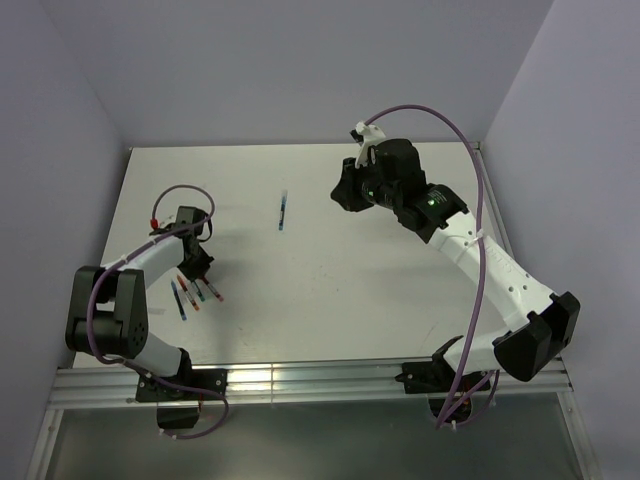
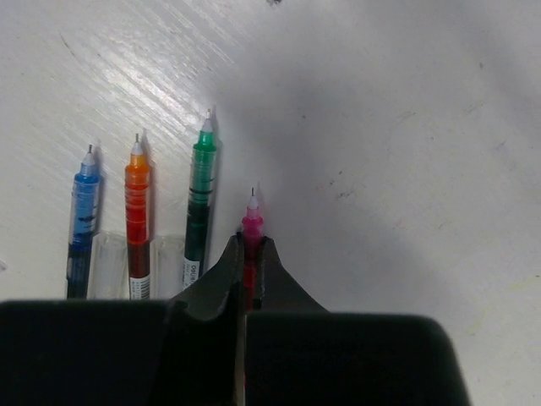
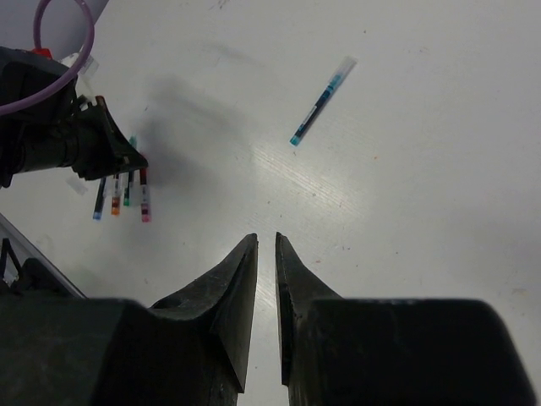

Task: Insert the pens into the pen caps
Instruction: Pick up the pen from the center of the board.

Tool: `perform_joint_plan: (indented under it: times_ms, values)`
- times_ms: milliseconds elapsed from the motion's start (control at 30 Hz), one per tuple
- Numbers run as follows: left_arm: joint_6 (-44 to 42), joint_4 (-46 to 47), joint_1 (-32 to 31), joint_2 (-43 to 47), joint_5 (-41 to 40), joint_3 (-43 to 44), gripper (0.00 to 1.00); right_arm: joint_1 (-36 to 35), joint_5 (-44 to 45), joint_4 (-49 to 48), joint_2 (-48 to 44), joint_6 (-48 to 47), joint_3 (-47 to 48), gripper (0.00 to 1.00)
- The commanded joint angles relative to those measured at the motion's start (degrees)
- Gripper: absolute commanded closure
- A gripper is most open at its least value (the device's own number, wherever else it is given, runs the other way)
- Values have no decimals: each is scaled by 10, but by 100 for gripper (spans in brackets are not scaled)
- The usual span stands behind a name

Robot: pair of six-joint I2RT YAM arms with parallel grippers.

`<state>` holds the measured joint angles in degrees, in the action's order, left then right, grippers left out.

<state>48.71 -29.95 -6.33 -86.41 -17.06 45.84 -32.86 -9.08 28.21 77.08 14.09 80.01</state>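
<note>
My left gripper [image 2: 251,241] is shut on a pink-red pen [image 2: 252,222], whose tip points away just above the table. Beside it lie a green pen [image 2: 200,194], an orange-red pen [image 2: 137,199] and a blue pen [image 2: 84,207], parallel, with bare tips. Clear tube-like pieces [image 2: 110,262] lie between them; I cannot tell if these are caps. A teal-blue pen [image 1: 283,211] lies alone at mid-table and also shows in the right wrist view [image 3: 319,100]. My right gripper [image 3: 265,238] hovers high, jaws a narrow gap apart, empty. No coloured caps show.
The row of pens [image 1: 192,293] lies at the left, by the left arm's wrist [image 1: 190,240]. The right arm [image 1: 480,260] reaches over the table's back right. Purple walls stand behind and at both sides of the white table [image 1: 330,300].
</note>
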Motion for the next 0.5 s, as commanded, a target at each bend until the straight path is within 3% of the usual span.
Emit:
perform_joint_plan:
  times_ms: [0,267,467]
  values:
    - [-6,12,1,11,27,34,100,-4,-9,-8,-9,-1,30,78]
    - [-30,17,-5,128,134,107,100,-4,-112,-44,-17,14,15,68]
    - [-12,53,-69,208,175,186,100,-5,-226,-128,-11,86,-15,57]
